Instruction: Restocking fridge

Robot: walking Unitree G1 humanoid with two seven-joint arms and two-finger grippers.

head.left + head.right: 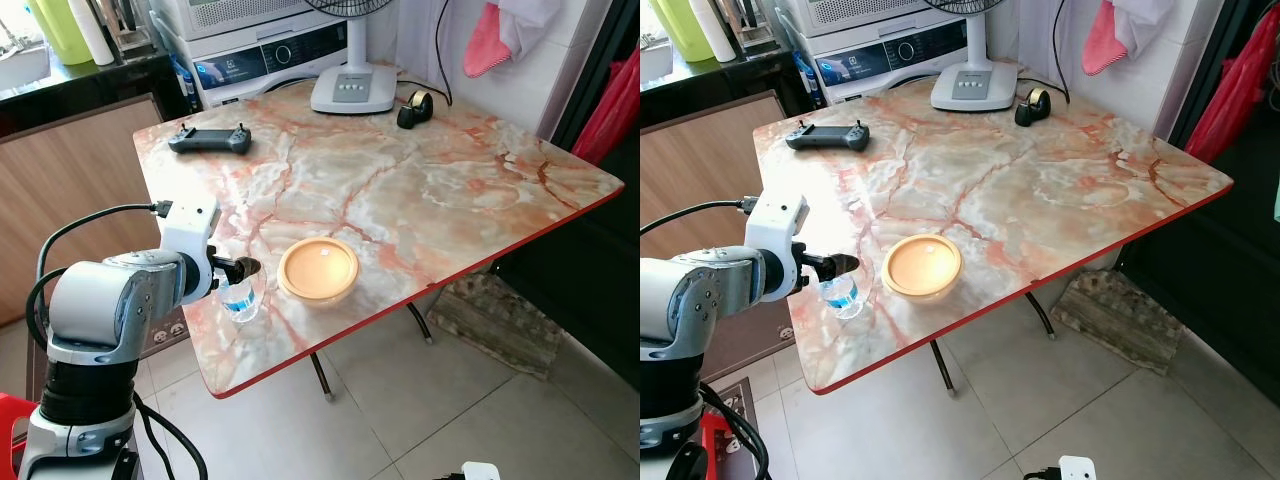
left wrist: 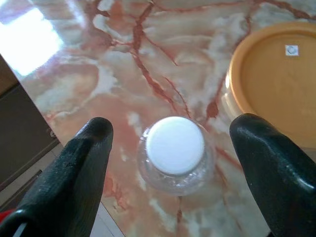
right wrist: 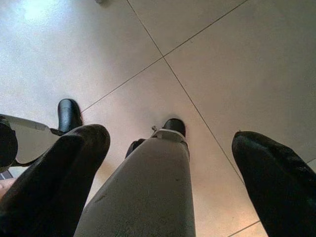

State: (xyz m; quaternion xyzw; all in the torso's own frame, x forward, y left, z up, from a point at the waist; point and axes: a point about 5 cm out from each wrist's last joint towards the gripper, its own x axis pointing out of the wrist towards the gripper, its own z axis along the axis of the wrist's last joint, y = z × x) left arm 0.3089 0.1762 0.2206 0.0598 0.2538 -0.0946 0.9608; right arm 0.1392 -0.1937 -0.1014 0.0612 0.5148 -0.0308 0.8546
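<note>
A small clear water bottle (image 1: 240,298) with a white cap (image 2: 175,144) and blue label stands upright near the front left corner of the marble table (image 1: 420,190). My left gripper (image 2: 173,168) hovers directly above it, open, its black fingers (image 2: 79,173) spread to either side of the cap without touching. An orange-lidded round container (image 1: 318,269) sits just right of the bottle. My right gripper (image 3: 170,173) hangs idle and open over the tiled floor, with the robot's own leg (image 3: 143,192) between its fingers.
A black remote controller (image 1: 210,139) lies at the table's back left. A white fan base (image 1: 353,88) and a tape dispenser (image 1: 415,108) stand at the back. The red table edge (image 1: 300,355) runs close to the bottle. A washing machine (image 1: 270,50) is behind.
</note>
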